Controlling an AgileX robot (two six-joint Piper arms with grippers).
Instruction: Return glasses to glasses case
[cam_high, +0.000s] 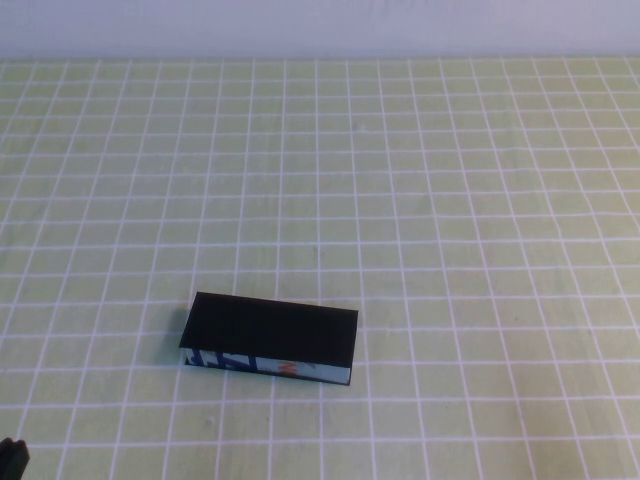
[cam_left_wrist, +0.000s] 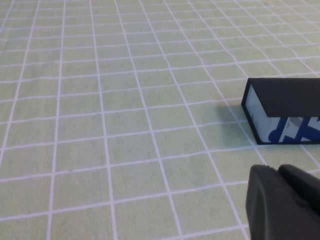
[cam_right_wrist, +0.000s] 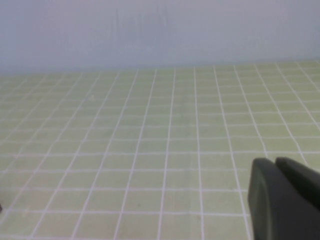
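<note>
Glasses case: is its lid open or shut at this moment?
Shut. The glasses case shows an unbroken black top with no lining or glasses visible. The left hand sits near it; the right hand is elsewhere over bare cloth.

glasses case (cam_high: 270, 335) sole obstacle, left tool (cam_high: 12, 458) near, right tool (cam_right_wrist: 282, 200) apart

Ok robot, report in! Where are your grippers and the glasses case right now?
Left gripper parked low, near table corner, holding nothing. Right gripper over bare cloth, holding nothing. Glasses case shut, left of centre. Glasses not in sight. Nothing in the way.
</note>
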